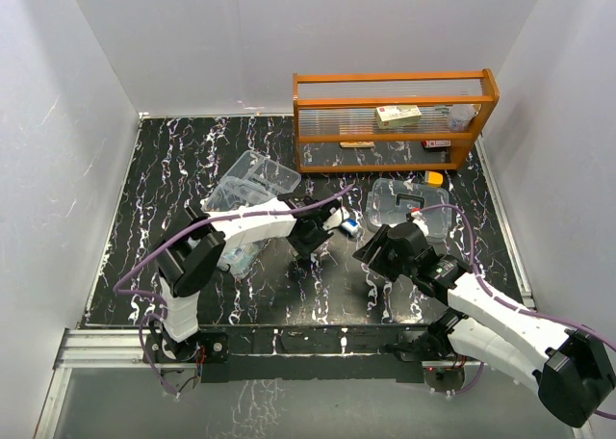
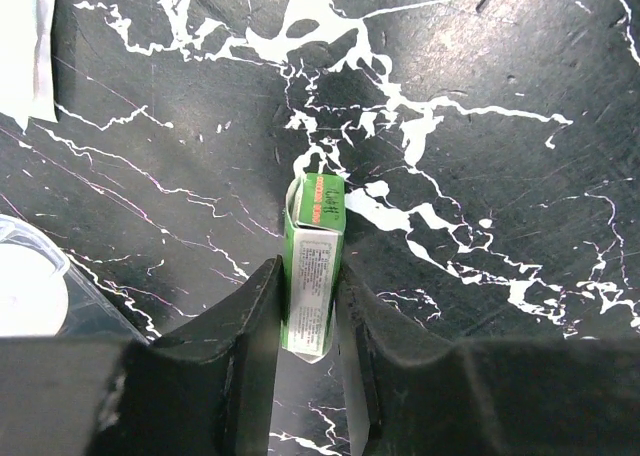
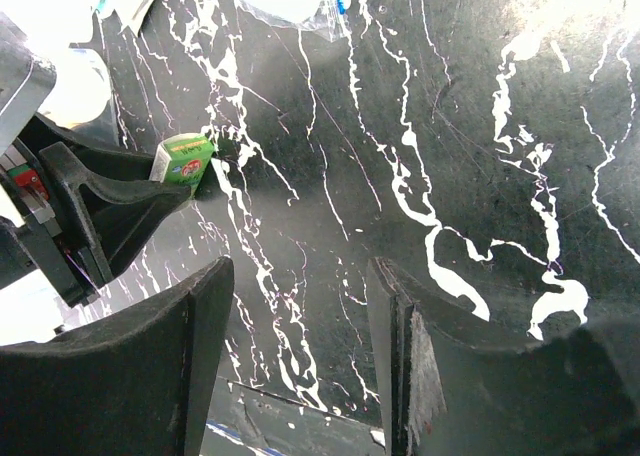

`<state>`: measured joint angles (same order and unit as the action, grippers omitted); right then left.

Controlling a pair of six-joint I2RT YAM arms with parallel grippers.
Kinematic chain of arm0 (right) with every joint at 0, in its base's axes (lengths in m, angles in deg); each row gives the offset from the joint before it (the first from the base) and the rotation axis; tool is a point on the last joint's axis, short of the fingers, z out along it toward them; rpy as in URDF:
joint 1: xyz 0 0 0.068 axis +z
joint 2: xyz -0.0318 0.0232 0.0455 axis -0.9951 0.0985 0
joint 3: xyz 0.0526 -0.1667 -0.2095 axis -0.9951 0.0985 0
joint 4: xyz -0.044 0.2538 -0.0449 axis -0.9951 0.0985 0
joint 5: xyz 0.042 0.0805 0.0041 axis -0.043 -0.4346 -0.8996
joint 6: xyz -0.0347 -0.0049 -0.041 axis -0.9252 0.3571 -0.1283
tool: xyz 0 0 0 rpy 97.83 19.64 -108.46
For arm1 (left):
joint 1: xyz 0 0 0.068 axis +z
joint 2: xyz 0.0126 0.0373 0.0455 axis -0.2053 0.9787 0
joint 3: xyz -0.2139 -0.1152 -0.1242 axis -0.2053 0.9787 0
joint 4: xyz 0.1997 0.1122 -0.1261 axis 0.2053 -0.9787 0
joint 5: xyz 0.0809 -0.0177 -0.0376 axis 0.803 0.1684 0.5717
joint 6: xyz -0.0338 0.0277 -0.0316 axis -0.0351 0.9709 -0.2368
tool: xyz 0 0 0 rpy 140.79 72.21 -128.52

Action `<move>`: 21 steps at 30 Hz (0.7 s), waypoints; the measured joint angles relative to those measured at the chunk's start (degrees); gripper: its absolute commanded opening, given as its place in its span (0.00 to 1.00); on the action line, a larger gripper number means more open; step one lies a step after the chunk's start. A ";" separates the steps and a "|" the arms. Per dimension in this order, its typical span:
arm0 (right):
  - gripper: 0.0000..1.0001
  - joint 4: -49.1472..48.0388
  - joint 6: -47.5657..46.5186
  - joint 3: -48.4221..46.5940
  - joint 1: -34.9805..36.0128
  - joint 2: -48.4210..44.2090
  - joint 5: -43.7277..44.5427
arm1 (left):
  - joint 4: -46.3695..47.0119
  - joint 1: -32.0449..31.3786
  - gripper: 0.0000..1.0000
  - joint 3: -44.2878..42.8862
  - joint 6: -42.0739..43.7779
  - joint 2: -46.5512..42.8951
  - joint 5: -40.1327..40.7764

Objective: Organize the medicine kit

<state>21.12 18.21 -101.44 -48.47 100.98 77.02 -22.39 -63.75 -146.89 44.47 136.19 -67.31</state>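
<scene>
Gripping a green box by its two long sides, my left gripper is closed on it low over the middle of the table; I cannot tell whether the box touches the surface. Around it lie a white packet, a clear bag with a blue item just beside that gripper, and the clear tray behind to the left. My right gripper hangs near, jaws apart and holding nothing. The kit sits behind it, dark handle on top, in front of the orange rack. Box lettering is orange on the green top, with fine print on a white side; neither is legible. The table is glossy black with white veins; my fingers are matte black.
</scene>
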 measured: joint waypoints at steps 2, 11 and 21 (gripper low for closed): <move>0.53 -0.24 0.00 0.00 0.00 -0.09 0.00 | -0.35 0.31 0.24 -0.04 0.46 0.00 -0.68; 0.52 -0.57 0.02 0.00 -0.02 -0.50 0.00 | -3.98 3.56 0.23 -2.01 3.43 -0.22 -7.37; 0.52 -0.57 0.07 0.00 -0.04 -0.74 -0.02 | -15.23 16.26 0.24 -14.36 5.86 -6.45 -18.71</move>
<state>20.55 18.27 -101.44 -48.51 100.23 77.00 -37.63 -47.49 -161.25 50.32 129.74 -86.02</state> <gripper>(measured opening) 0.523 0.240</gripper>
